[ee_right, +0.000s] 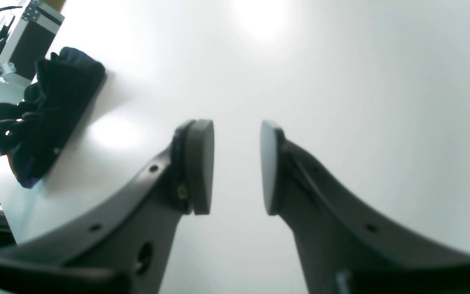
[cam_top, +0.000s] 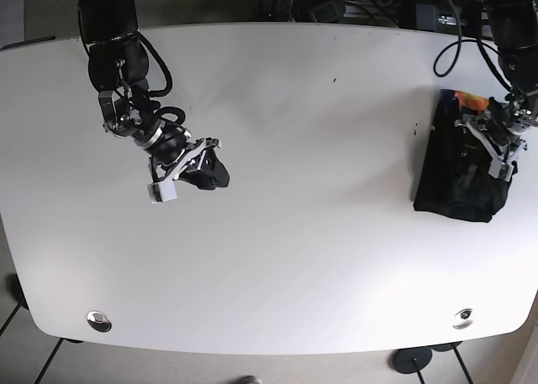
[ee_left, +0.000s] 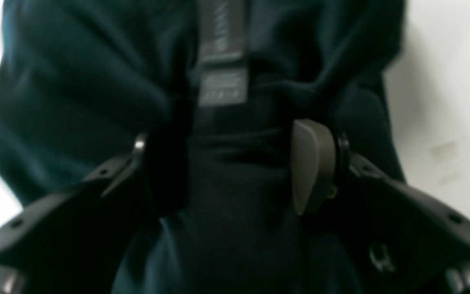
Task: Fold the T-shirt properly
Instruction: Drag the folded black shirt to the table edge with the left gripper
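**Dark T-shirt bunched at the tabletop's edge**

The T-shirt (cam_top: pixel 458 178) is a very dark blue-green, nearly black. It lies crumpled into a compact, roughly rectangular heap rather than spread flat, near the right edge of the white tabletop (cam_top: pixel 294 149) as the base view shows it. Its lower edge sits fairly straight and flush on the surface, while the upper part is rumpled into soft folds and ridges. In the left wrist view the cloth (ee_left: pixel 96 102) fills most of the picture, deeply creased, with a grey label strip (ee_left: pixel 222 53) running down its middle; the print on it is too blurred to read. From the right wrist view it appears as a dark mound (ee_right: pixel 55 106) far off to the side.
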Tool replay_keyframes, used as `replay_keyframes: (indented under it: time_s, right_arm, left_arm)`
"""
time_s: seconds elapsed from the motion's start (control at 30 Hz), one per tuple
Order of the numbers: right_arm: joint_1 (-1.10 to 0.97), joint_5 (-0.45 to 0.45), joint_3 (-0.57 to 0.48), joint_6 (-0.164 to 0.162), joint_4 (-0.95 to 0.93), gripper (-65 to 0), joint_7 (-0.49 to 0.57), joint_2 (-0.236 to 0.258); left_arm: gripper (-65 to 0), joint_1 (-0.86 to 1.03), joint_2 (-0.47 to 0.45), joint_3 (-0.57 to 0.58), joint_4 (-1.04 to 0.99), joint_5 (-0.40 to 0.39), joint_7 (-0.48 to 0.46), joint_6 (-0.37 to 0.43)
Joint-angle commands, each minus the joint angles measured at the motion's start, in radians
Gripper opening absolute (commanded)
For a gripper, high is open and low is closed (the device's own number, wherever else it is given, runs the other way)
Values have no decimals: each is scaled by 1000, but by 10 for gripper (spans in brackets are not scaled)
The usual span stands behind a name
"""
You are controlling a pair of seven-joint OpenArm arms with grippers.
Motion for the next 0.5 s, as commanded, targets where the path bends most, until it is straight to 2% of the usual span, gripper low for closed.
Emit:
replay_keyframes:
  time_s: [0.03,0.17,0.27,0.4,0.5]
  right_arm:
    - [13,13,5,14,25,-469,24,6]
    - [-1,11,5,14,33,-469,24,6]
    - [-29,11,5,14,39,-469,24,28]
    - [-35,11,5,14,39,-469,24,31]
    - [-36,11,5,13,39,-469,24,32]
  left_arm:
    - [-260,9,-76,-23,-90,62,2,-15]
    - [-260,9,-174,-24,-247,62,-124,-44]
    - [-260,10,-241,-24,-334,59,-213,-45]
    - [-260,9,-277,-34,-310,53,-221,-68]
    - [-260,27,-269,-141,-141,34,-190,-68]
